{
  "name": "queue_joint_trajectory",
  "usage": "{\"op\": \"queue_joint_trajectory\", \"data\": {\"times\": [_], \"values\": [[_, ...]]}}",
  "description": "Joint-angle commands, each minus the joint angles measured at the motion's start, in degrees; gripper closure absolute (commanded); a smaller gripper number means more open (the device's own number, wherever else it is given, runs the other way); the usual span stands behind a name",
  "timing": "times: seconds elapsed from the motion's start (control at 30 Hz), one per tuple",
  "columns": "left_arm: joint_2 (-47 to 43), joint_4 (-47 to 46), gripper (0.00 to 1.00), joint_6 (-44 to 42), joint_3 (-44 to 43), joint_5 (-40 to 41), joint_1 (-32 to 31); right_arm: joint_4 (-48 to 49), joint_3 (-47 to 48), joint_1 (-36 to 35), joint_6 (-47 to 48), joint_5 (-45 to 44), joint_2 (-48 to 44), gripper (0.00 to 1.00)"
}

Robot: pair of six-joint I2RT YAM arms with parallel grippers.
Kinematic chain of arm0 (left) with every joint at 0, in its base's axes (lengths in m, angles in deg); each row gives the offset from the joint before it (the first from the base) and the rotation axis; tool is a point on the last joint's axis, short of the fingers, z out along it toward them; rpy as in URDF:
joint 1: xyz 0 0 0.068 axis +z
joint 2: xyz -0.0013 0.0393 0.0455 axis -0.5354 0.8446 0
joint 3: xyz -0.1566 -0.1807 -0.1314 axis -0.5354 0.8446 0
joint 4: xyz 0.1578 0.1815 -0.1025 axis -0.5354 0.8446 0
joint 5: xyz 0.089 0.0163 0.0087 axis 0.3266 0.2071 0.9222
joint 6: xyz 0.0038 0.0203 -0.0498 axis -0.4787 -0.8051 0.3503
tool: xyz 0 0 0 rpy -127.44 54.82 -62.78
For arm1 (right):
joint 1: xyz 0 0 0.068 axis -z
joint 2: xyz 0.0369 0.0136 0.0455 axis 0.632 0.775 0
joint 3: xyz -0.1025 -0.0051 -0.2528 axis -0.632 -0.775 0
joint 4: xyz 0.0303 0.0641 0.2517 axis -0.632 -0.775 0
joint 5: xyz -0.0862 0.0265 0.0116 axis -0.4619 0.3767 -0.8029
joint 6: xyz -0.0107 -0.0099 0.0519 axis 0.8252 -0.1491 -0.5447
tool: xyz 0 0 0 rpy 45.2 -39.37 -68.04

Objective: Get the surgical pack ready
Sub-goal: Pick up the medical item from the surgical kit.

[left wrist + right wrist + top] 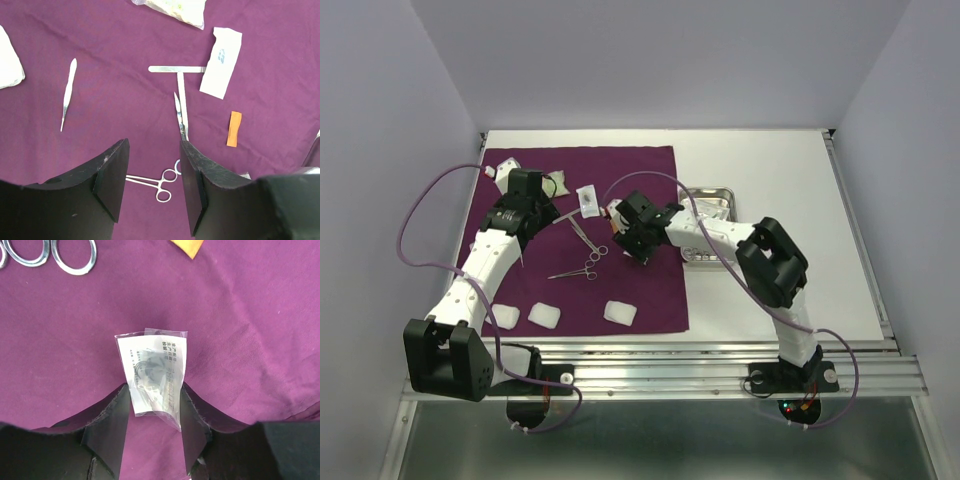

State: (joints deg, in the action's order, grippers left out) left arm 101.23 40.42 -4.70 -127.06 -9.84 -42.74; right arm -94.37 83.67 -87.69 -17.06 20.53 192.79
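Downward, right gripper (154,390) straddles clear packet (156,362).

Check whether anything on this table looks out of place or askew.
Nothing looks spilled or damaged. Tools lie loose at mixed angles on the drape; the forceps and scissors have their rings close together. The tray sits off the drape, on the table, partly behind the right arm.

White flat tabletop (790,290), and straight on it: a big deep-purple cloth drape (650,185) spread flat over the left part, plus a small shiny rectangular steel tray (712,187) just beside its right edge.
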Motion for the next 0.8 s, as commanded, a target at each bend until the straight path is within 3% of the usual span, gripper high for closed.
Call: {"op": "queue_joint_trajectory", "data": {"times": [0.0,0.53,0.77], "values": [[-1.8,0.1,0.44,-0.2,-0.4,1.0,0.3,1.8,-0.6,-0.8,-1.8,-1.4,-4.2,0.53],[-2.0,0.3,0.44,-0.5,-0.9,0.9,0.3,3.1,-0.6,0.3,-5.8,-10.2,-8.4,0.52],[-2.1,0.3,0.44,-0.9,-1.1,0.9,0.3,4.9,-1.8,8.4,-11.8,-10.4,-11.8,0.49]]}}
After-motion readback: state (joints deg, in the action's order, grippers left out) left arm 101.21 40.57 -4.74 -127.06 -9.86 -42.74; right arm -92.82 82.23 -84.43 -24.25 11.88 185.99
